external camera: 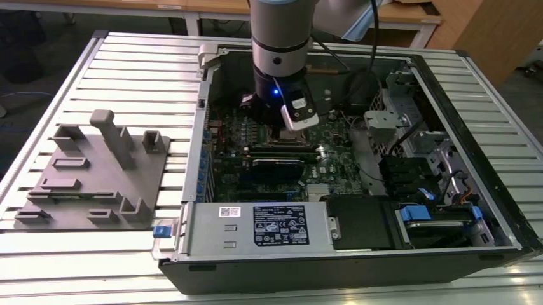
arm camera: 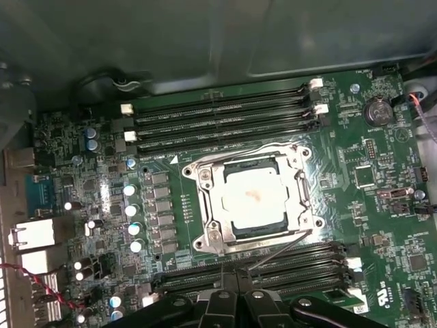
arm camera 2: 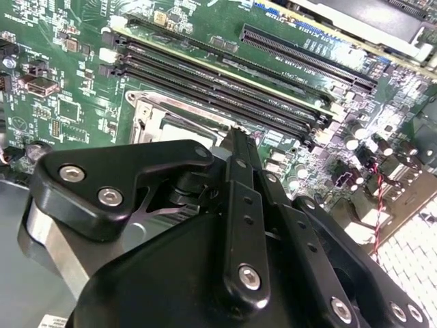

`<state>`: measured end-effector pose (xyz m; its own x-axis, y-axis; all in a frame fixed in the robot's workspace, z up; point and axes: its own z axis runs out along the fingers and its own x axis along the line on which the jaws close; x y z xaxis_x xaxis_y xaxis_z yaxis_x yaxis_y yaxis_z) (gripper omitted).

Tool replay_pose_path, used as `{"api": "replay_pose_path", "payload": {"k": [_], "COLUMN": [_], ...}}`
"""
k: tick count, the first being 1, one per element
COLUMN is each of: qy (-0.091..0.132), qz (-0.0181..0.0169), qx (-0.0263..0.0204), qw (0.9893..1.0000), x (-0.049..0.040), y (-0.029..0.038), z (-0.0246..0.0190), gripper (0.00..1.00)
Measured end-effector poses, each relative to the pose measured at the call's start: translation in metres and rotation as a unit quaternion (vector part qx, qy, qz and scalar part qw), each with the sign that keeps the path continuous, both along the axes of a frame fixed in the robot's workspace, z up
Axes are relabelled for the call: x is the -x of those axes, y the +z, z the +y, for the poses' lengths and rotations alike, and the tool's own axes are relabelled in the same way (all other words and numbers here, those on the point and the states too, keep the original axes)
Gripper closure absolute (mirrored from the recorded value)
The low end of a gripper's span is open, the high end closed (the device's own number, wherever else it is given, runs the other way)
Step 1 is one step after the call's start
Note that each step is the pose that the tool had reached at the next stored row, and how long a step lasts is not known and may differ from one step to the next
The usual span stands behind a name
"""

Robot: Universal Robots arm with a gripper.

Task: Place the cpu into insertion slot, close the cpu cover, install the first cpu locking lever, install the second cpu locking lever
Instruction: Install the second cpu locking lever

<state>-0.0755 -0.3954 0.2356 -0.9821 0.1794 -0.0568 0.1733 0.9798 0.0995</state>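
Open computer case (external camera: 357,254) lies on a slatted bench (external camera: 51,260). A grey moulded fixture (external camera: 93,178) sits on the bench at about 9 o'clock from the case, well apart from it.

Arm reaches down into the case; the claw (external camera: 293,121) hangs over the green circuit board (external camera: 327,162), near its middle.

In the first wrist view, the socket (arm camera: 254,198) sits between two banks of long black memory slots (arm camera: 218,123), one bank at 12 o'clock and one at 6. The chip (arm camera: 251,198), pale silver-grey top with a faint reddish smear, lies flat inside the socket. The cover (arm camera: 205,205), a thin silvery frame, is down around the chip and rings it on all sides. A thin wire lever (arm camera: 280,249) runs slanted from the socket's 5 o'clock corner toward the claw (arm camera: 235,297).

Claw fingers (arm camera: 225,301) are drawn together, tips meeting just beside the lever's free end; cannot tell whether they touch it.

In the second wrist view, the black claw (arm camera 2: 240,147) stands over the edge of the socket (arm camera 2: 171,116), tips closed to a narrow point.
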Motion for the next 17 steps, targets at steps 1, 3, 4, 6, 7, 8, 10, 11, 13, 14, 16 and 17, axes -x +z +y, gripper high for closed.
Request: {"api": "replay_pose_path", "payload": {"k": [1,3,4,6,7,8,10,11,13,14,16,17], "qy": [0.0,0.0,0.0,-0.001,-0.001,-0.001,-0.001,-0.001,-0.001,-0.001,-0.001,-0.001], "qz": [0.0,0.0,0.0,0.0,-0.0001,0.0,0.0,0.0,0.0,0.0,0.0001,0.0001], "qx": [0.0,0.0,0.0,0.0,-0.0001,0.0,0.0,0.0,0.0,0.0,0.0001,0.0002], "qw": [1.0,1.0,1.0,1.0,1.0,1.0,1.0,1.0,1.0,1.0,1.0,1.0], "x": [0.0003,0.0026,0.0042,0.0077,0.0092,0.0101,0.0111,0.0115,0.012,0.0121,0.0121,0.0121], "y": [-0.0009,-0.0029,-0.0038,-0.0058,-0.007,-0.0081,-0.0109,-0.0121,-0.0143,-0.0149,-0.015,-0.015], "z": [0.0,-0.0001,-0.0001,-0.0003,-0.0002,-0.0003,-0.0004,-0.0005,-0.0005,-0.0005,-0.0005,-0.0005], "gripper": [0.89,0.89,0.89,0.89,0.89,0.89,0.89,0.89,0.89,0.89,0.89,0.89]}}
